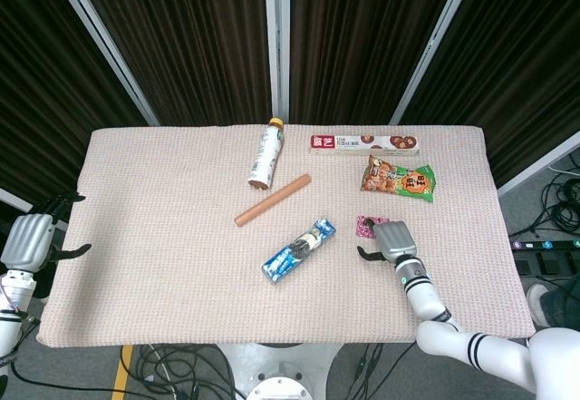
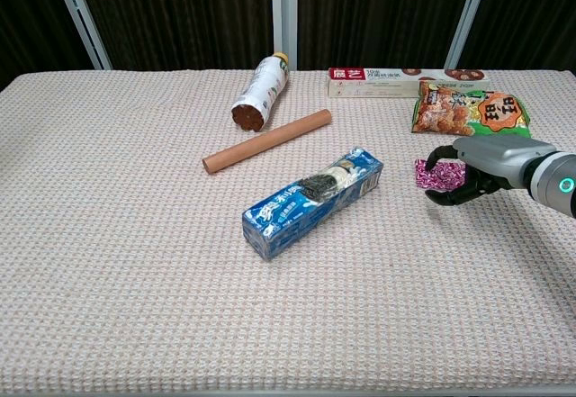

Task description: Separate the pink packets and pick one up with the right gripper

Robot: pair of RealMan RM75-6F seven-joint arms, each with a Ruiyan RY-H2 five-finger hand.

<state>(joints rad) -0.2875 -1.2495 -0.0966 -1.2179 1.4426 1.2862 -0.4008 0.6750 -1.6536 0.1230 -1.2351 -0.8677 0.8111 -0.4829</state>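
right hand [image 2: 477, 170] curls over the pink packets [image 2: 438, 174], grasp unclear; they look light, thin and crinkly, best pinched at an edge.

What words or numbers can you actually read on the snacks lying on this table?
Long box at the back: white characters on its red end, too blurred to read.
Orange and green snack bag: large characters, 旺旺.
Blue biscuit pack: white lettering, too blurred.
Bottle: label print too small.
Pink packet by the right hand: no readable text.
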